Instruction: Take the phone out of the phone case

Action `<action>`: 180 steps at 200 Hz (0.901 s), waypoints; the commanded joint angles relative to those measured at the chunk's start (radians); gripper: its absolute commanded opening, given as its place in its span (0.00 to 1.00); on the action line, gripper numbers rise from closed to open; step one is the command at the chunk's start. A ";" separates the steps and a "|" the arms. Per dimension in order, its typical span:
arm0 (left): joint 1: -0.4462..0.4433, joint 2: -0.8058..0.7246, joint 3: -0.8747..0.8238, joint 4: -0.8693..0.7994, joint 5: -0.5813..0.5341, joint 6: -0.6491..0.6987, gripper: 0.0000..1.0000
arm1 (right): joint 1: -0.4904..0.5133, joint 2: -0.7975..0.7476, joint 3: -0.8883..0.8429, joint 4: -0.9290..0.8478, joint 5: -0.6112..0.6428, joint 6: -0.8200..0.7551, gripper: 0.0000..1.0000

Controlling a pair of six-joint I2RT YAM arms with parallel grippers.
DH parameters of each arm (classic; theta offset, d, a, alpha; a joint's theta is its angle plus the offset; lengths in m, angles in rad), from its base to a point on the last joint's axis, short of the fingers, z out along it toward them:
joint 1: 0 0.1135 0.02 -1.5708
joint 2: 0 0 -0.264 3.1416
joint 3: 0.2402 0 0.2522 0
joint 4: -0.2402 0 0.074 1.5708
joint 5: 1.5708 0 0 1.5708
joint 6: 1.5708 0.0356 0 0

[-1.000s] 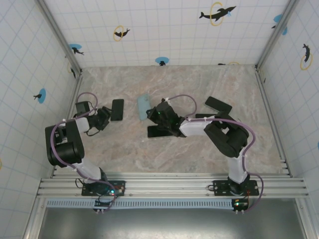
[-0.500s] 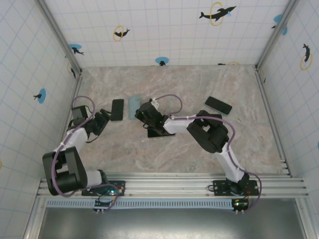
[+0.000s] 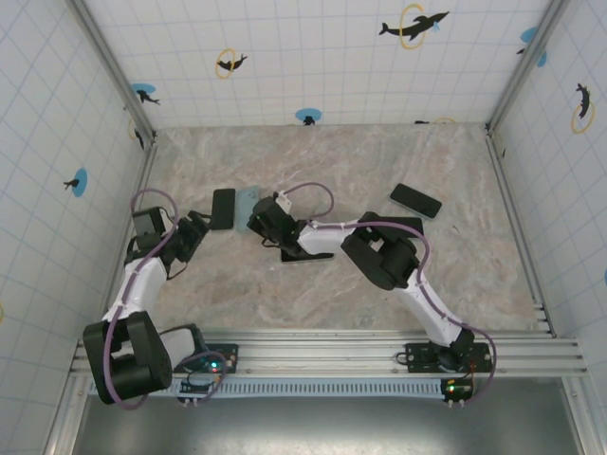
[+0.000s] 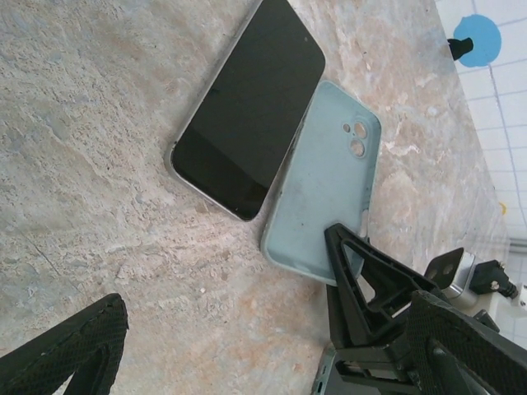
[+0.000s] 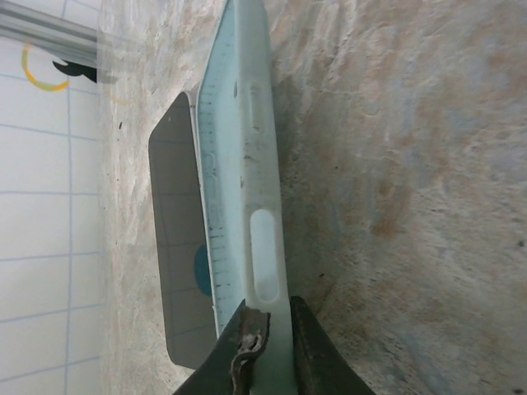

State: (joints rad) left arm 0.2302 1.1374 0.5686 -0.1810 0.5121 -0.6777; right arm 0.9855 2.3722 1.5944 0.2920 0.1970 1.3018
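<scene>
A black phone [image 3: 223, 209] lies screen up on the marble table, bare and out of its case. Right beside it, touching its long edge, is the light blue phone case [image 3: 248, 203]. My right gripper [image 3: 264, 216] is shut on the near end of the case; in the right wrist view its fingertips [image 5: 276, 317] pinch the case wall [image 5: 247, 164], with the phone [image 5: 177, 247] just left of it. In the left wrist view the phone [image 4: 247, 107] and the case back [image 4: 329, 189] lie ahead. My left gripper [image 3: 197, 227] stands open and empty, short of the phone.
A second dark phone [image 3: 414, 200] lies at the right of the table. Another dark flat device [image 3: 308, 252] lies under my right forearm. Tiled walls [image 3: 95, 142] close in the table on three sides.
My right gripper has carried the blue case leftward until it rests against the black phone. My left arm has drawn back, its elbow swinging toward the near edge.
</scene>
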 commanded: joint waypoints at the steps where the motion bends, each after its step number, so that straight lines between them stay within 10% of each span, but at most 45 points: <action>1: 0.007 -0.024 -0.012 -0.032 0.012 -0.009 0.90 | 0.010 0.036 0.053 -0.019 0.011 -0.001 0.17; 97: 0.007 -0.019 -0.011 -0.029 0.026 -0.005 0.89 | 0.010 0.030 0.108 -0.089 0.057 -0.153 0.34; 180: 0.005 -0.011 -0.002 -0.012 0.040 -0.023 0.89 | -0.004 -0.076 0.096 -0.196 0.083 -0.317 0.77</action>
State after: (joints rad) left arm 0.2302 1.1320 0.5678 -0.1944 0.5339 -0.6857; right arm 0.9928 2.3779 1.6821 0.1627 0.2474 1.0599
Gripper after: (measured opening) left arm 0.895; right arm 0.741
